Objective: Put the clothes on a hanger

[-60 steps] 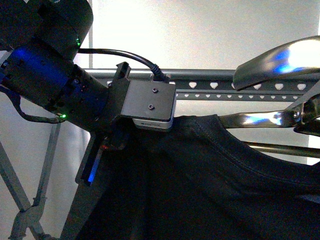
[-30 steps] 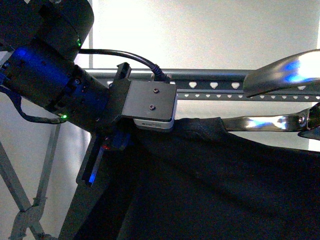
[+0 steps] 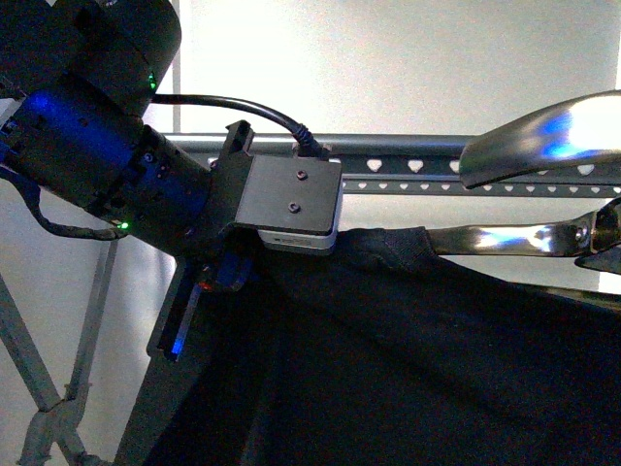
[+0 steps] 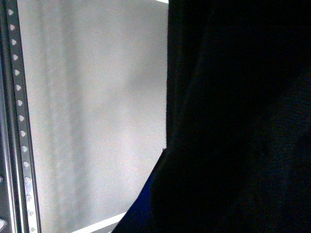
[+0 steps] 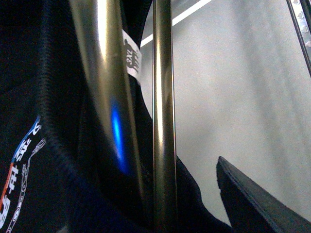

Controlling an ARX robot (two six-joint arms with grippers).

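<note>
Pulled tauter than two seconds ago, the shirt [image 3: 388,369] now shows a nearly straight top edge where its collar curved, while the left arm [image 3: 97,146] has barely shifted. Front view: one shirt is held up at about the height of the one rail [image 3: 417,165], which crosses behind it with two rows of heart holes on crossed legs [image 3: 49,408]. No cloth lies over the rail, so the lift looks done and the fitting onto the hanger and release are left. Two chrome bars [image 3: 505,238] reach in from the right. The left gripper [image 3: 199,301] is buried in cloth below its camera, so its grip cannot be told. Only a dark tip of the right gripper [image 3: 604,238] shows at the frame's edge. Left wrist view: the shirt [image 4: 243,121] fills one side and the rail [image 4: 19,121] runs along the other, with pale wall [image 4: 97,121] between them. Right wrist view: two chrome bars [image 5: 163,121] stand by the collar [image 5: 53,121] and one white label [image 5: 131,56]. One dark finger [image 5: 257,204] shows, its state unclear.
</note>
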